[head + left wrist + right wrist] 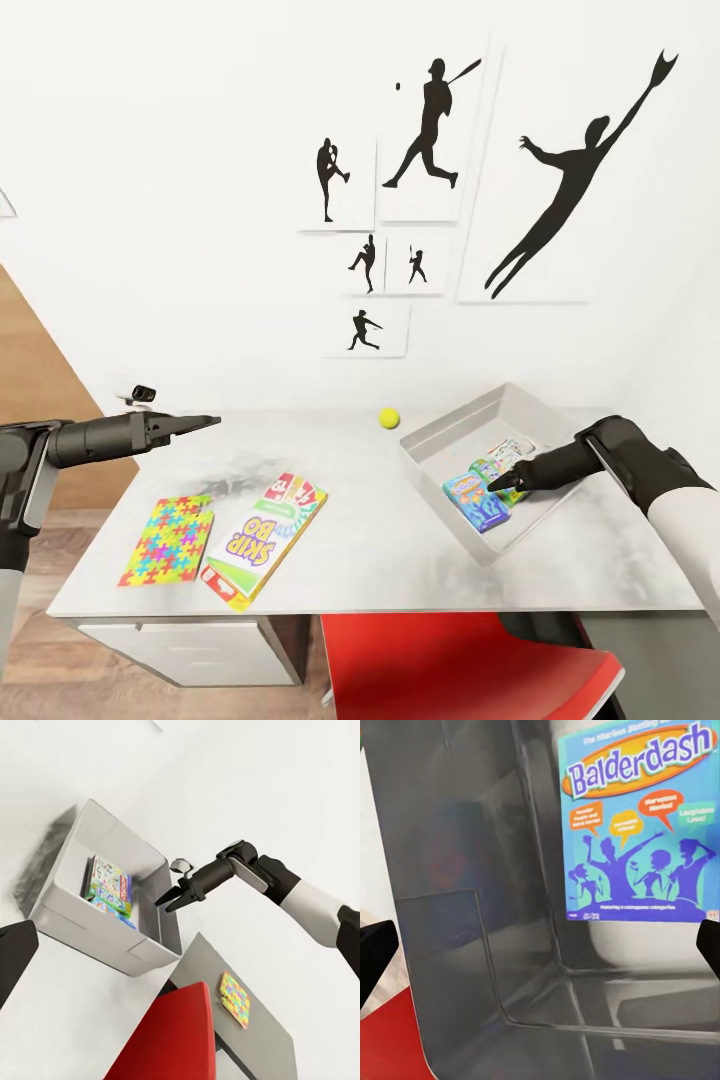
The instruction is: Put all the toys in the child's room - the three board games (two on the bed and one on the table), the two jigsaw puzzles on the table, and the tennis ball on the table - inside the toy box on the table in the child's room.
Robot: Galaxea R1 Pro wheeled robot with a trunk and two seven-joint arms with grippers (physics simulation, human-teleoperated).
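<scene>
The toy box sits on the table and serves as the landmark here. Inside it the blue Balderdash box lies against the near wall, with another printed game box just beyond it. The right gripper hangs over the tray just above the Balderdash box; in the right wrist view the two fingertips stand wide apart at the frame edges, pinching nothing.

Well away from the toy box, toward the table's far end, a Skip-Bo box and a jigsaw puzzle lie flat, edges nearly touching. The tennis ball rests just beside the tray's back corner. The left gripper hovers above the table past the puzzle — its fingers are spread apart.

The Skip-Bo box looks light and stiff — probably best pinched across an overhanging short edge. The thin puzzle likely needs sliding to the table edge first. The ball may roll.
</scene>
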